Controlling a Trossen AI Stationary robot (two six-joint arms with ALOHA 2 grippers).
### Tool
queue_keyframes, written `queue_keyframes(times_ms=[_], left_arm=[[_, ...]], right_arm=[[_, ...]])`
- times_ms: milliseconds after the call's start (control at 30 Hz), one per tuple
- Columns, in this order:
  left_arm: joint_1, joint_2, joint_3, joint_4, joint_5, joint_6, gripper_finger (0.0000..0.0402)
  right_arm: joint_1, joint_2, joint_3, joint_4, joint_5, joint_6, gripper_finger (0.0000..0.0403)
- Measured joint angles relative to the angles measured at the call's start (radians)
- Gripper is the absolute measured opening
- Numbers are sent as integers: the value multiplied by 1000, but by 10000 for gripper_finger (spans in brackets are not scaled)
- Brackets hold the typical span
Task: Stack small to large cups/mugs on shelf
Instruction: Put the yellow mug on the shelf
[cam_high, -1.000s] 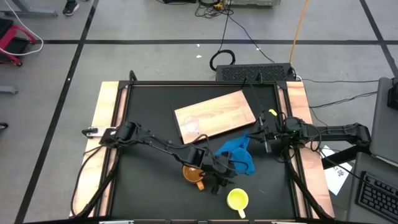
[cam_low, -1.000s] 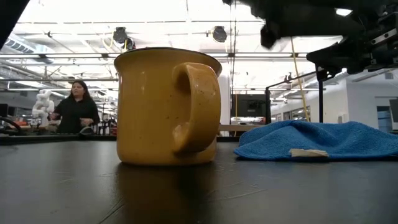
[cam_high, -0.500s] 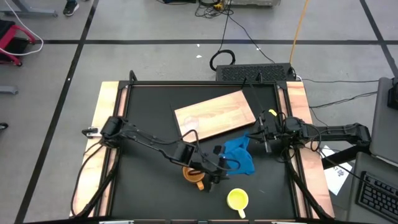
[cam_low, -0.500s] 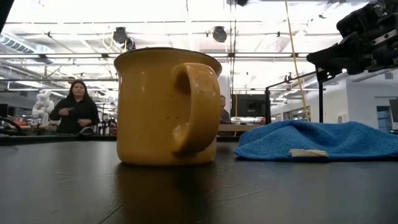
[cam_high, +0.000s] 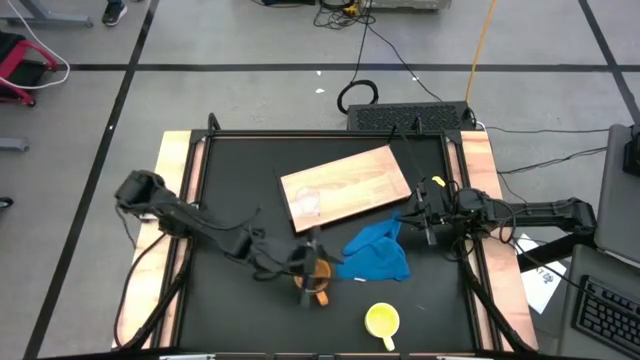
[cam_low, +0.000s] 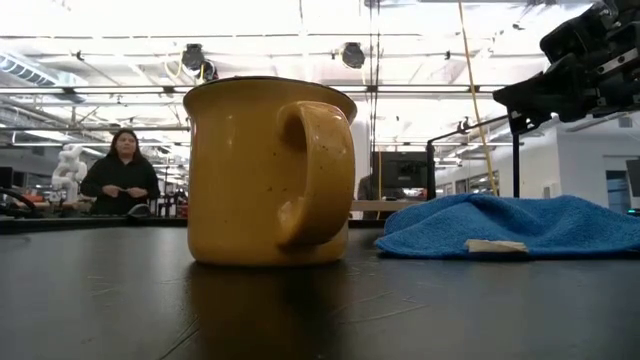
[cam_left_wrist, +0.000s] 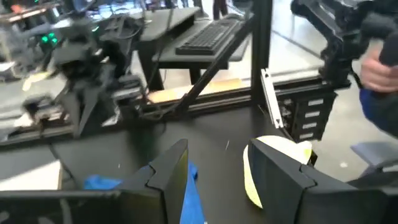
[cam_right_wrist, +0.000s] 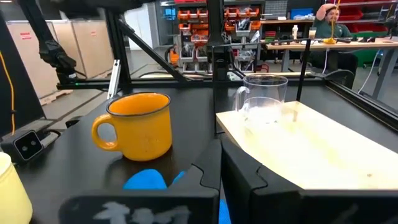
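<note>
Hovering just beside the orange mug (cam_high: 313, 281) near the middle of the desk (cam_high: 240, 180), the left gripper (cam_high: 300, 258) has its fingers (cam_left_wrist: 168, 180) apart and empty. The glass cup (cam_high: 307, 202) stands on the wooden shelf (cam_high: 365, 180); the yellow mug (cam_high: 382, 321) sits apart at the desk's front, past the blue cloth (cam_high: 375, 255). The right gripper (cam_high: 425, 215) waits with fingers together at the shelf's right end.

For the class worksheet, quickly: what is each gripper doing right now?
Left gripper: open, holding nothing, above the table near the orange mug.
Right gripper: shut, holding nothing, waiting beside the blue cloth.
</note>
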Motion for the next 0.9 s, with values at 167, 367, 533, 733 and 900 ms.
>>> queue_keyframes(times_ms=[167, 367, 533, 733, 900], left_arm=[[28, -80, -195, 139, -13, -54, 170], [43, -102, -317, 263, 26, -27, 170], [52, -159, -374, 273, 18, -19, 166], [64, -280, -492, 324, 15, -1, 117], [53, -368, -637, 453, 17, 6, 56]], right_arm=[[0, 1, 0, 1, 0, 0, 0], [0, 1, 0, 1, 0, 0, 0], [0, 1, 0, 1, 0, 0, 0], [0, 1, 0, 0, 0, 0, 0], [0, 1, 0, 0, 0, 0, 0]])
